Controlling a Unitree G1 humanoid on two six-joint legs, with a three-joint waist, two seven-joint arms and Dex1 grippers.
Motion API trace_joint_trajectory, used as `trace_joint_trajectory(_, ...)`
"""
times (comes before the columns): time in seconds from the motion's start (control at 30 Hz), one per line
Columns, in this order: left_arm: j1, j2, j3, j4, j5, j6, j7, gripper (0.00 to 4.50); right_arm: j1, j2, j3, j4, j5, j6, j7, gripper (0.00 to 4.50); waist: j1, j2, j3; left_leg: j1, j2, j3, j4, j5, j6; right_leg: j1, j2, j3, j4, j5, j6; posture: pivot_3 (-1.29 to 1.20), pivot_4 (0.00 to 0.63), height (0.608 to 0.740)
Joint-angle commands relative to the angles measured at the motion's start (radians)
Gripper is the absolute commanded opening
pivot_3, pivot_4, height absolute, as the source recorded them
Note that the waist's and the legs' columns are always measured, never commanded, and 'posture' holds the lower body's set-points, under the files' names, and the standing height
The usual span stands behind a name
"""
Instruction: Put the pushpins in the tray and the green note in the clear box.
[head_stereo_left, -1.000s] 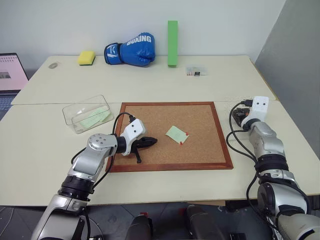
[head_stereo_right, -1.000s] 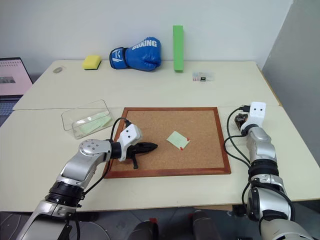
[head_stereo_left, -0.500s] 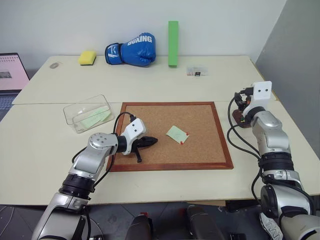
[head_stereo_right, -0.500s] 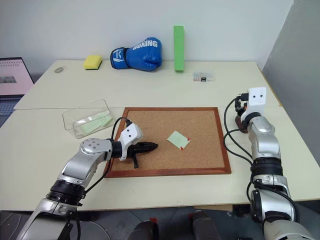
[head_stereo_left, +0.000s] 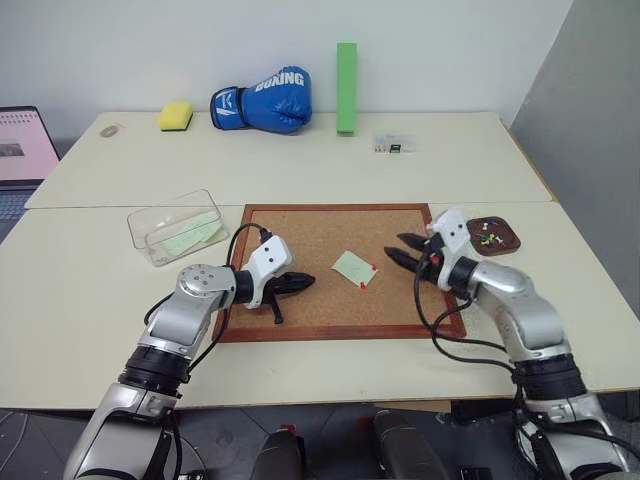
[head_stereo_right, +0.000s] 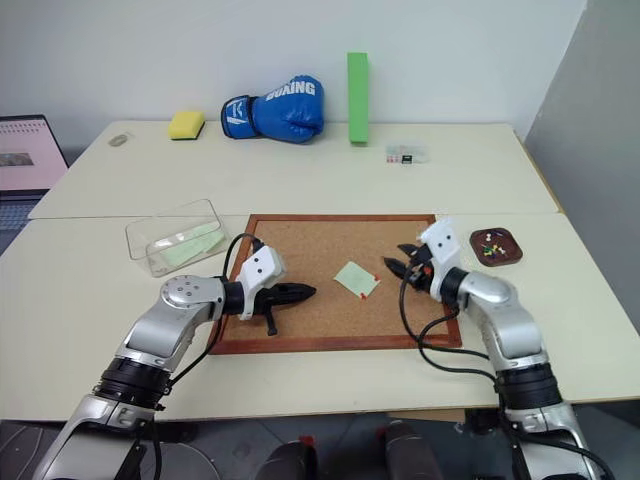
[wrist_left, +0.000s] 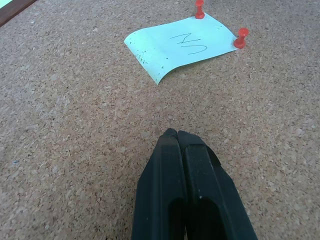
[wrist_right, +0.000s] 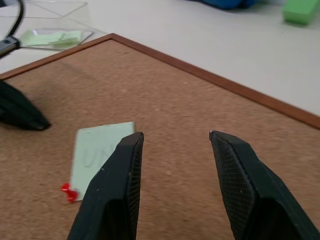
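A cream table (head_stereo_left: 300, 165) against a white wall carries a wood-framed corkboard (head_stereo_left: 330, 300), grainy and flat. A blue boxing glove (head_stereo_left: 262, 99), a tall green block (head_stereo_left: 346, 87) and a yellow sponge (head_stereo_left: 173, 115) line the far edge. The clear box (head_stereo_left: 176, 226), already containing green sheets, sits just left of the board; the glossy rounded square tray (head_stereo_left: 493, 234), with pins inside, sits right of it. The green note (head_stereo_left: 353, 268) lies mid-board, fixed by red pushpins (wrist_left: 241, 37). The left gripper (head_stereo_left: 300, 282) rests fingers together; the right gripper (head_stereo_left: 404, 250) hovers with fingers apart, empty.
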Motion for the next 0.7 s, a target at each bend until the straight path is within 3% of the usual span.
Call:
trace_joint_trajectory(0.03, 0.004, 0.021, -0.004, 0.024, 0.026, 0.005, -0.002, 0.0, -0.009, 0.044, 0.005, -0.011, 0.004, -0.007, -0.023, 2.22, 0.0, 0.0, 0.0, 0.0, 0.0, 0.0, 0.0, 0.0, 0.0, 0.0, 0.0, 0.0, 0.0, 0.0, 0.0, 0.0, 0.15, 0.74)
trace_joint_trajectory(0.6, 0.007, 0.033, 0.004, 0.019, 0.029, 0.009, 0.003, 0.0, -0.046, 0.132, 0.066, 0.163, -0.089, -0.105, -0.041, 2.22, -0.002, 0.0, 0.0, 0.0, 0.001, 0.0, -0.001, 0.0, 0.0, 0.0, 0.0, 0.0, 0.0, 0.0, 0.0, 0.0, 0.15, 0.74)
trace_joint_trajectory(0.63, 0.008, 0.034, 0.004, 0.017, 0.029, 0.011, 0.004, 0.0, -0.049, 0.134, 0.062, 0.167, -0.086, -0.105, -0.041, 1.86, -0.002, 0.0, 0.0, 0.0, 0.001, 0.0, 0.0, 0.0, 0.0, 0.0, 0.0, 0.0, 0.0, 0.0, 0.0, 0.0, 0.15, 0.74)
trace_joint_trajectory(0.7, 0.014, 0.034, 0.002, 0.012, 0.029, 0.012, 0.004, 0.0, -0.055, 0.139, 0.056, 0.17, -0.078, -0.104, -0.041, 1.55, -0.002, 0.0, 0.0, 0.0, 0.001, 0.0, 0.0, 0.0, 0.0, 0.0, 0.0, 0.0, 0.0, 0.0, 0.0, 0.0, 0.15, 0.74)
